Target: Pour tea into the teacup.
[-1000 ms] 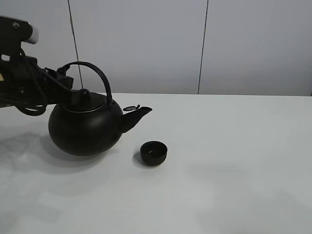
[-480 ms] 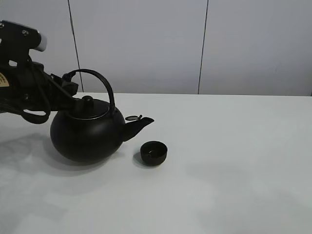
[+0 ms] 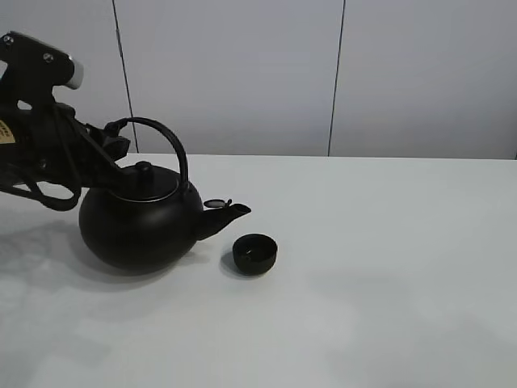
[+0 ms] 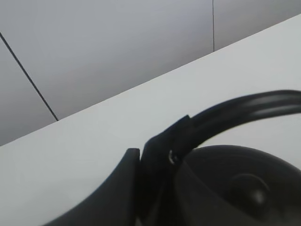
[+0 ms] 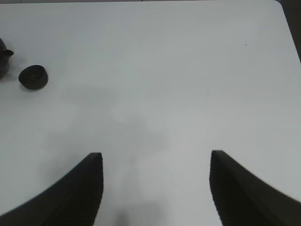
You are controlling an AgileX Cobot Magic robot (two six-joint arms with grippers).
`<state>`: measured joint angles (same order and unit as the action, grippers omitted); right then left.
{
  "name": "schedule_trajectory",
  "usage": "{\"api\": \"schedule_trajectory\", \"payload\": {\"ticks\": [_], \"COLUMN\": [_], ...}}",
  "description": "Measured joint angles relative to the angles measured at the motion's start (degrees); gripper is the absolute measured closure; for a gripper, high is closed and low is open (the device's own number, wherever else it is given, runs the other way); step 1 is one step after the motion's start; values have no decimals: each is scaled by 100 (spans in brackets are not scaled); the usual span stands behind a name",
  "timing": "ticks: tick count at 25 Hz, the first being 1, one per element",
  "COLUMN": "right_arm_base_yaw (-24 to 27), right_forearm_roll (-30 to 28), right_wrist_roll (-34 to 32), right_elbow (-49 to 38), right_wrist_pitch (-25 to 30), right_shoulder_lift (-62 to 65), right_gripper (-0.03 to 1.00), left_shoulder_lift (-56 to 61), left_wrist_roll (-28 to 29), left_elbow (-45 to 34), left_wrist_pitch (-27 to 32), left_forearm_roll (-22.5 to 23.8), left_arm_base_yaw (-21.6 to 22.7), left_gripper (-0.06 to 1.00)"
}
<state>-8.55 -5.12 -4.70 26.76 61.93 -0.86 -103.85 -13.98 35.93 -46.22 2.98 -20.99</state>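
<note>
Sitting upright, mouth up, just off the kettle [image 3: 137, 226] spout [image 3: 230, 212]: low round matte-black teacup [image 3: 254, 253]; left gripper [image 3: 115, 152] pinches the arched handle [image 3: 166, 137], right gripper [image 5: 155, 188] fingers spread.

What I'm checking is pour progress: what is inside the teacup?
The teacup shows a dark interior with a faint glint; whether it holds anything cannot be told. No stream leaves the kettle.

Pretty much the whole right side of the bench [image 3: 404, 267] is open for a gripper to swing through, only the big kettle [image 3: 137, 230] on the left and the little teacup [image 3: 255, 253] just beside its spout [image 3: 234, 212] block anything.
</note>
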Motion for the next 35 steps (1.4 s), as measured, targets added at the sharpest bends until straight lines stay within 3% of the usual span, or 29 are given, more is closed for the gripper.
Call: {"api": "schedule_trajectory", "payload": {"ticks": [19,35], "right_arm_base_yaw": [0,0], "right_forearm_roll": [0,0], "right_wrist_roll": [0,0], "right_elbow": [0,0], "right_wrist_pitch": [0,4], "right_shoulder_lift": [0,0], "right_gripper": [52,52], "left_shoulder_lift": [0,120], "left_wrist_roll": [-393,-664], "left_elbow": [191,191], "left_wrist_pitch": [591,642], "left_forearm_roll": [-172,-172], "left_arm_base_yaw": [0,0], "left_gripper": [83,84]}}
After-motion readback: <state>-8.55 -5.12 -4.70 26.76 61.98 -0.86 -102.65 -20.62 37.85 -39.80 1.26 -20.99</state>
